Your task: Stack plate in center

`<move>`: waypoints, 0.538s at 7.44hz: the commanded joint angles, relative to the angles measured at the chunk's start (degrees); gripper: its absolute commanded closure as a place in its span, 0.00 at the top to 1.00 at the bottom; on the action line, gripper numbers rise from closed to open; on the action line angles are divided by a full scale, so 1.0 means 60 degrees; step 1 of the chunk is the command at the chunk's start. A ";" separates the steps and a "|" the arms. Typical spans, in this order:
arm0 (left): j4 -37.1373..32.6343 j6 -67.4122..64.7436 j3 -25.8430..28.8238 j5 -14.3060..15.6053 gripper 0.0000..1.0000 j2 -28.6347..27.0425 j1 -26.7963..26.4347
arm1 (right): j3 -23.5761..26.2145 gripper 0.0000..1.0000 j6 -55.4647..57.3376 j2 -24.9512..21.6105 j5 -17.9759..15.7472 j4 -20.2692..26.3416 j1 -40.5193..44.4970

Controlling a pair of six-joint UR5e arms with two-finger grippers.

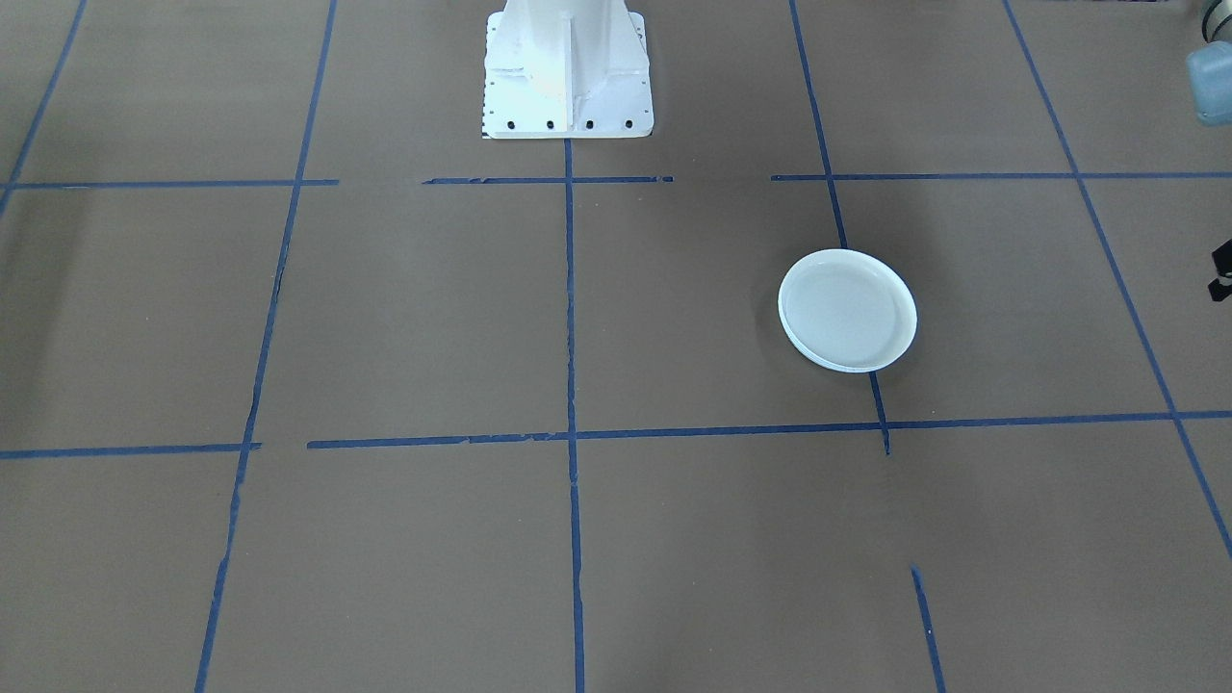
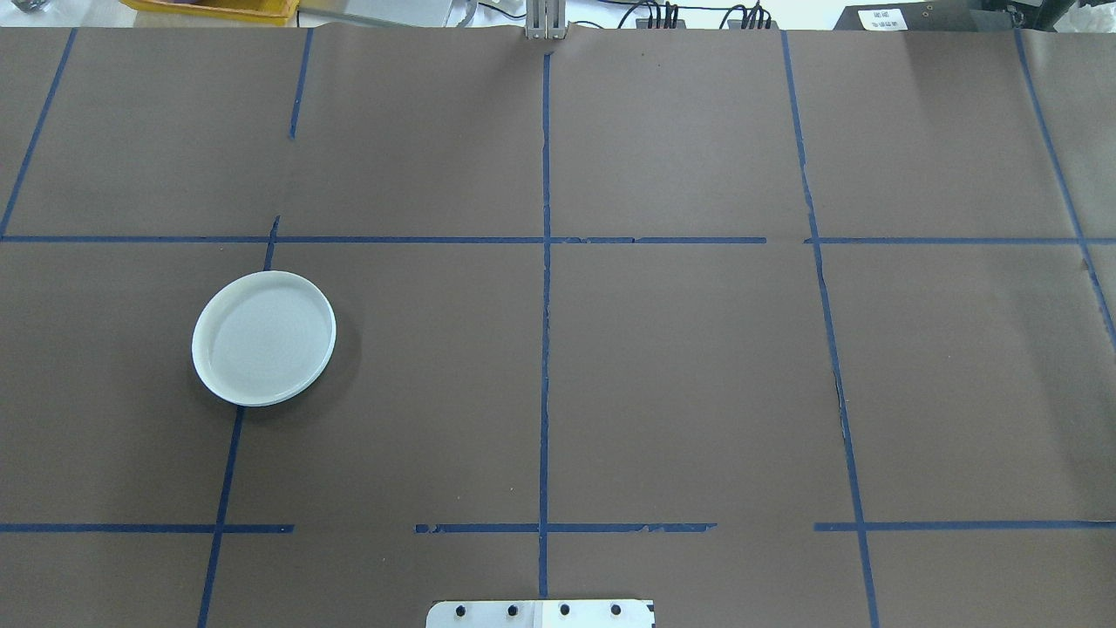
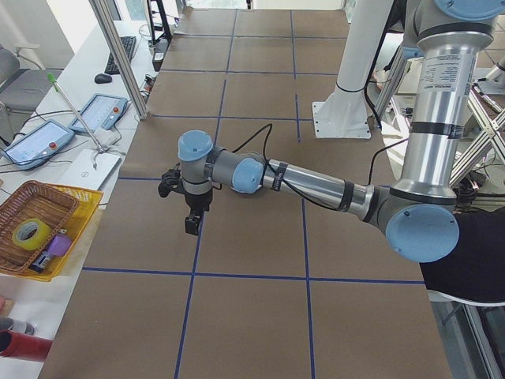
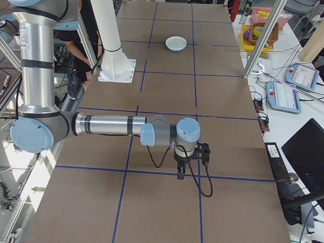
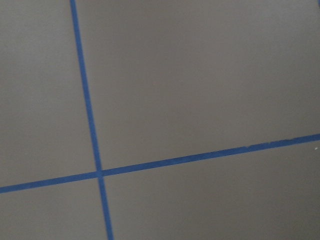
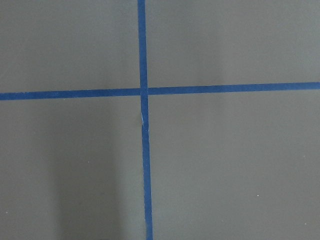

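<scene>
One round shallow pale blue-grey plate point(image 2: 263, 338) with a raised rim lies flat on the left half of the table, also seen from the front point(image 1: 847, 310) and far off in the right-side view point(image 4: 177, 43). No other plate shows. The left gripper point(image 3: 192, 225) hangs over the table's left end, well apart from the plate, fingers pointing down. The right gripper point(image 4: 180, 175) hangs low over the opposite end. Neither holds anything I can see, and I cannot tell whether either is open or shut. Both wrist views show only bare paper and tape.
Brown paper with a grid of blue tape lines point(image 2: 546, 349) covers the table. The white robot pedestal point(image 1: 566, 72) stands at the near middle edge. A yellow basket point(image 3: 35, 225) and tablets point(image 3: 99, 113) sit on a side bench beyond the far edge.
</scene>
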 commanded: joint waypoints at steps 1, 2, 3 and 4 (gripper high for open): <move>0.0224 0.2175 0.0958 -0.0089 1.00 0.0505 -0.1095 | -0.0005 1.00 0.0000 0.0000 -0.0012 0.0000 0.0000; 0.0208 0.2225 0.1500 -0.0234 1.00 0.0507 -0.1099 | -0.0005 1.00 0.0000 0.0000 -0.0012 0.0000 0.0000; 0.0179 0.2254 0.1781 -0.0439 1.00 0.0522 -0.1128 | -0.0005 1.00 0.0000 0.0000 0.0002 0.0000 0.0000; 0.0208 0.2240 0.1769 -0.0455 1.00 0.0522 -0.1157 | -0.0005 1.00 0.0000 0.0000 -0.0012 0.0000 0.0000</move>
